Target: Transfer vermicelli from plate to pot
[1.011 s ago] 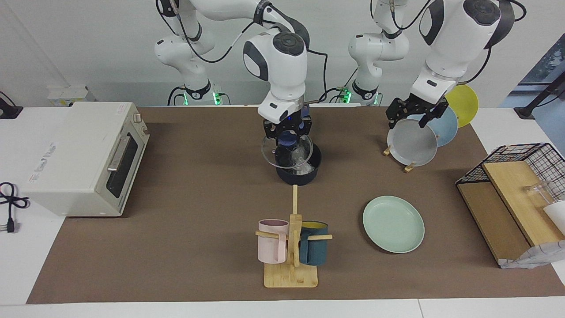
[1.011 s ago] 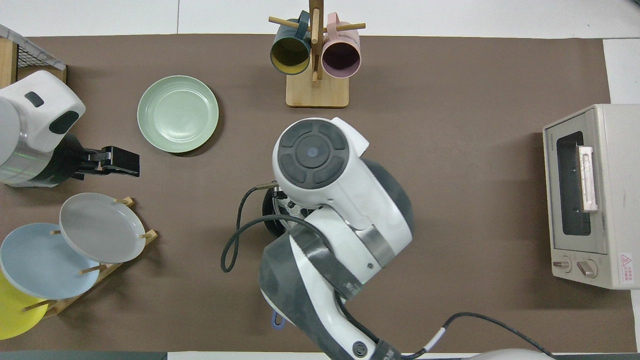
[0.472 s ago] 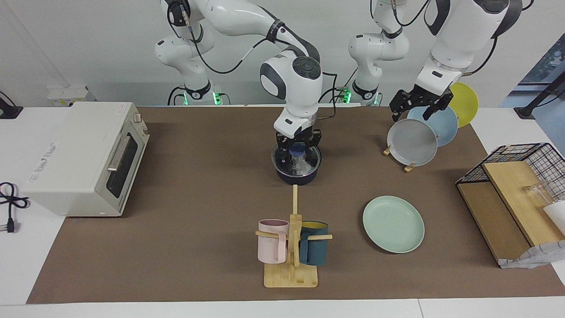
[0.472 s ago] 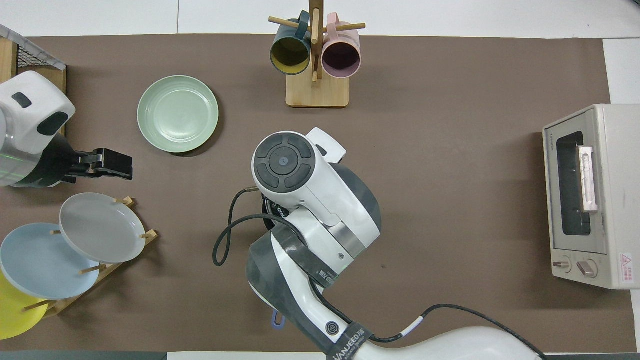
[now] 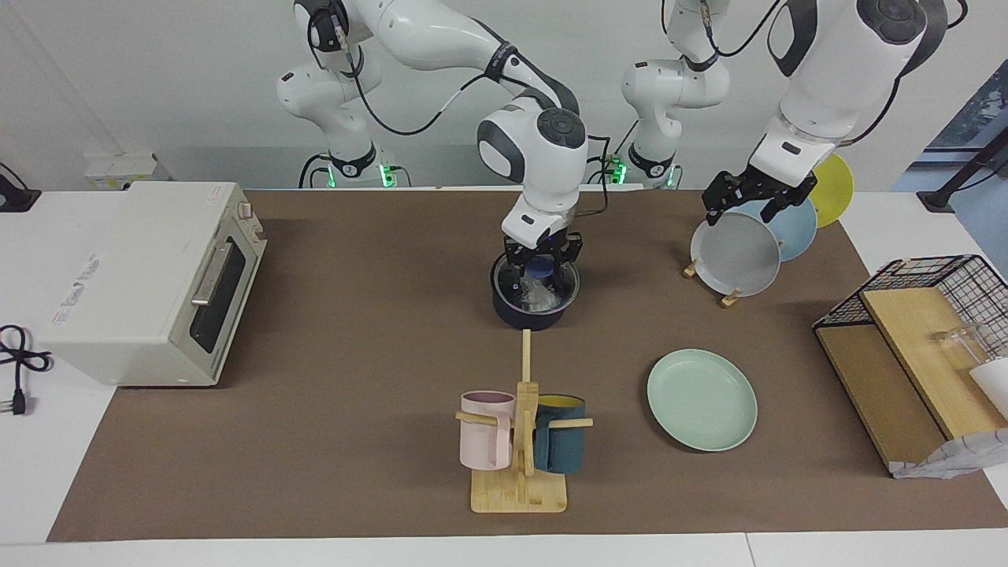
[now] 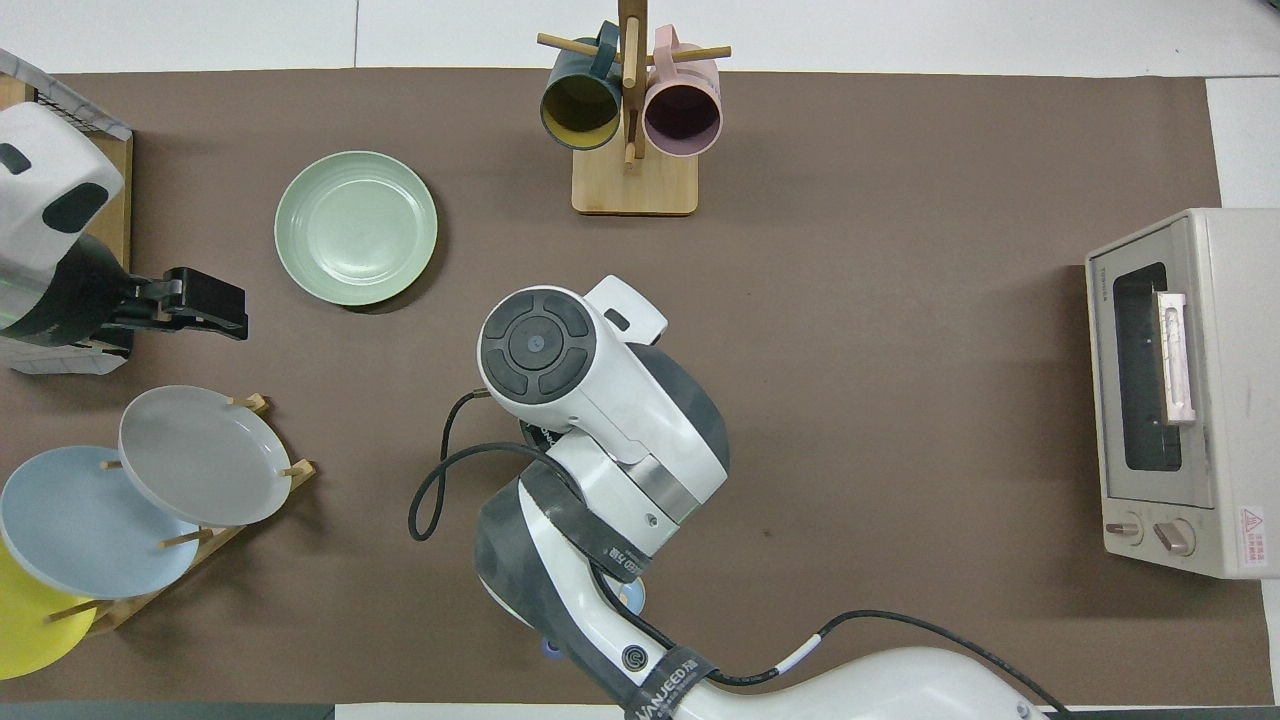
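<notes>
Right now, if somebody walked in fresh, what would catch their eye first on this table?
Probably the right gripper reaching down onto a clear glass lid sitting on the dark pot mid-table, with whitish vermicelli visible under the glass. Next, the bare mint-green plate, farther from the robots and toward the left arm's end. The left gripper waits above the upright plates in the rack.

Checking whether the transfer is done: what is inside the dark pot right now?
In the pot, under a clear glass lid, lies a whitish vermicelli clump. The right pincer on the lid hides the rest. The plate is bare.
</notes>
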### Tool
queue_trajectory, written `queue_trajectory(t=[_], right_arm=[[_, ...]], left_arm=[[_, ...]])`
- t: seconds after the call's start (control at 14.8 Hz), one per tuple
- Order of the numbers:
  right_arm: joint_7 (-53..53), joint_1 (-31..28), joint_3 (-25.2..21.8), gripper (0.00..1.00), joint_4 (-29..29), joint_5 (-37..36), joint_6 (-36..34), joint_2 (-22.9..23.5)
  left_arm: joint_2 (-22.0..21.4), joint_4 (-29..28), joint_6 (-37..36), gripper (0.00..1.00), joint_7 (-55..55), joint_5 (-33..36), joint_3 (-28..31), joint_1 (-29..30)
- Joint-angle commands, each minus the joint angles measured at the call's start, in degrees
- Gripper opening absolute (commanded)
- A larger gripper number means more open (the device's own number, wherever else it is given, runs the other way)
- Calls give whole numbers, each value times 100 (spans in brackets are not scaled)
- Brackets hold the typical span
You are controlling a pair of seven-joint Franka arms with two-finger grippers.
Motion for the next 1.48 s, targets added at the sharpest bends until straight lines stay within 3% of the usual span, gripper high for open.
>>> queue_trajectory(t=[0.0, 0.47, 0.88, 1.01, 1.15, 1.42], right_arm=[[122, -10, 15, 35, -134, -59, 46, -8], [140, 16, 15, 36, -134, -59, -341, -78], [438, 8, 15, 39, -134, -41, -227, -87], [439, -1, 15, 53, -143, -41, -227, -87], [439, -27, 15, 100, -134, -41, -236, -87], [413, -115, -20, 100, -20, -50, -227, -192]], left_arm=[[-71, -44, 48, 100, 11, 120, -30, 43], [-238, -168, 66, 100, 46, 120, -30, 96], [-247, -168, 48, 100, 63, 120, -30, 105], [-256, -176, 57, 100, 11, 120, -30, 140], [-256, -168, 48, 100, 20, 120, -30, 148], [-247, -168, 57, 100, 11, 120, -30, 140]])
